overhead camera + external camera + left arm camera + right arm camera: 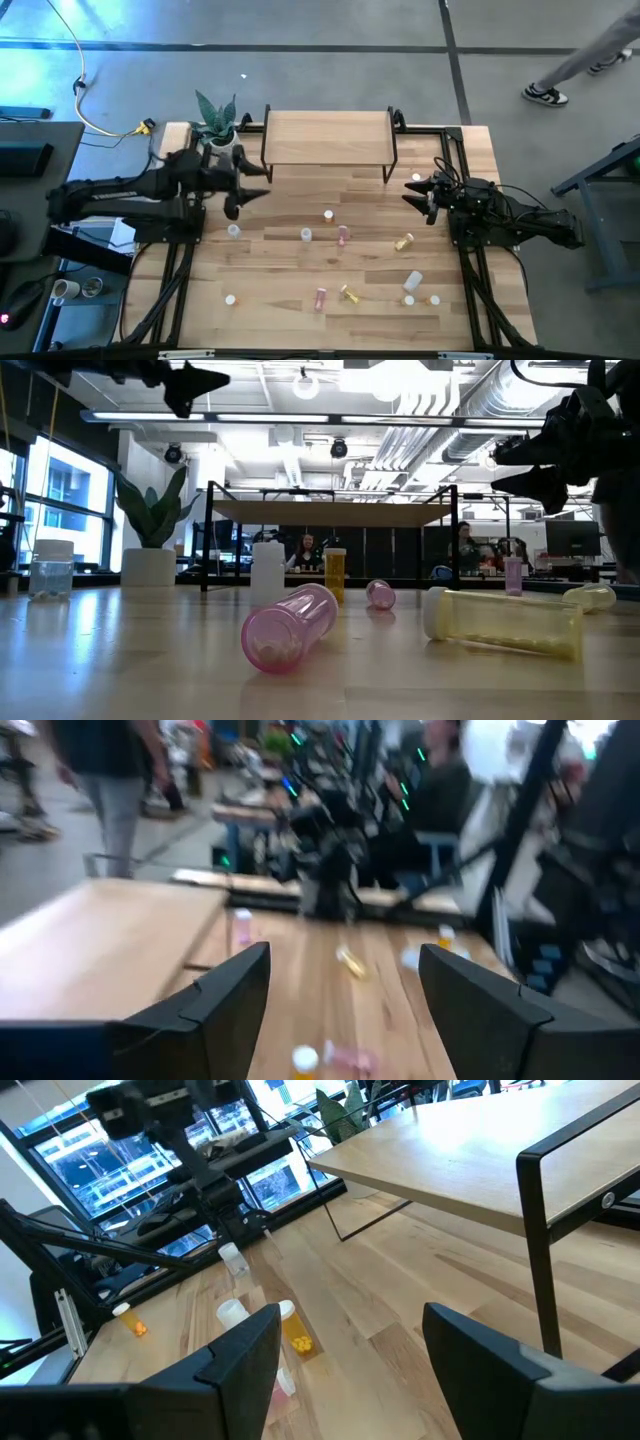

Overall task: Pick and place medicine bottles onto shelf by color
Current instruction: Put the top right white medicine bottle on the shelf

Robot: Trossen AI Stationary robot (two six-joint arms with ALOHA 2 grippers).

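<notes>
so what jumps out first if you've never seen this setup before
Probably the small medicine bottles strewn over the striped tabletop, some upright and some on their sides, while the light-wood shelf at the far edge stands bare. Next, the two dark arms on either side: the left pincer and the right pincer both hang open above the table near the shelf, holding nothing. A potted plant sits by the shelf's left end.

Bright overhead lighting; left wrist view motion-blurred; other views sharp.
</notes>
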